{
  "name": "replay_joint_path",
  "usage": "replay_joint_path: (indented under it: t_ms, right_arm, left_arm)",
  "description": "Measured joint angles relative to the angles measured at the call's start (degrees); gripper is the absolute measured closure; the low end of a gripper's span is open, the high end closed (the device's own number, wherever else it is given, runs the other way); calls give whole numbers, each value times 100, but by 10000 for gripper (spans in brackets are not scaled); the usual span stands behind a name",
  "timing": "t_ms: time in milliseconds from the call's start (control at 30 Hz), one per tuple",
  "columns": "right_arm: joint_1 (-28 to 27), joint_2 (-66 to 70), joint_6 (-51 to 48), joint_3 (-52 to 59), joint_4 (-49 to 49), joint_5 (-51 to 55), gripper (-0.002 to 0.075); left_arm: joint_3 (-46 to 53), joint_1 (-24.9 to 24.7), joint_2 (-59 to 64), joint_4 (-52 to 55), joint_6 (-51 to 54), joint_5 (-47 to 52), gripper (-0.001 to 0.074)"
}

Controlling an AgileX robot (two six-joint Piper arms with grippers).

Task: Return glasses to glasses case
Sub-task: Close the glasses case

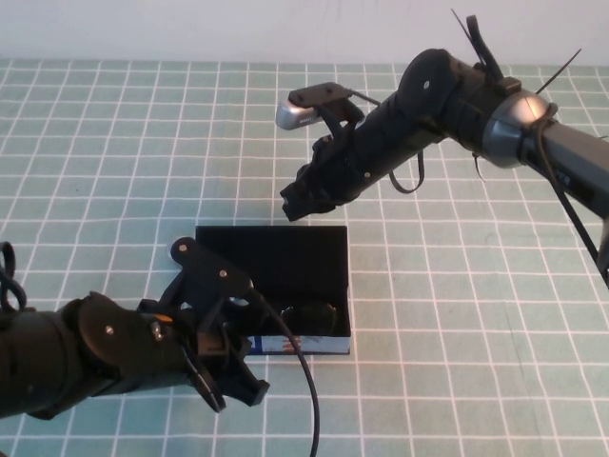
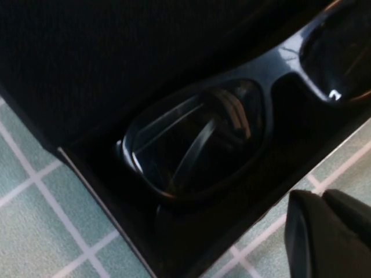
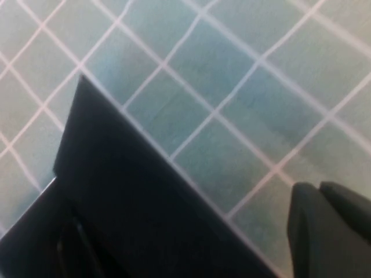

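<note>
The black glasses case (image 1: 272,255) lies open in the middle of the table, its white-and-blue front side (image 1: 285,346) facing me. The black glasses (image 1: 306,318) lie inside it along the front wall. In the left wrist view the glasses (image 2: 203,145) rest in the case (image 2: 93,174), lenses up. My left gripper (image 1: 235,383) is shut and empty just in front of the case's left front corner; it also shows in the left wrist view (image 2: 322,200). My right gripper (image 1: 295,204) is shut and empty, above the table just behind the case's back edge (image 3: 116,191); it also shows in the right wrist view (image 3: 319,191).
The table is covered by a green cloth with a white grid (image 1: 476,314). A black cable (image 1: 303,381) from my left arm hangs over the front of the case. A white wall (image 1: 190,29) bounds the far edge.
</note>
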Motion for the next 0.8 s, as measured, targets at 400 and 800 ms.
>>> replay_joint_path:
  t_ms: [400, 800]
  right_arm:
    - [0, 86, -877, 0, 806, 1051, 737]
    - [138, 86, -1182, 24, 1103, 1476, 737]
  left_arm:
    - [0, 0, 215, -43, 0, -229, 733]
    - [0, 0, 215, -146, 0, -323, 733]
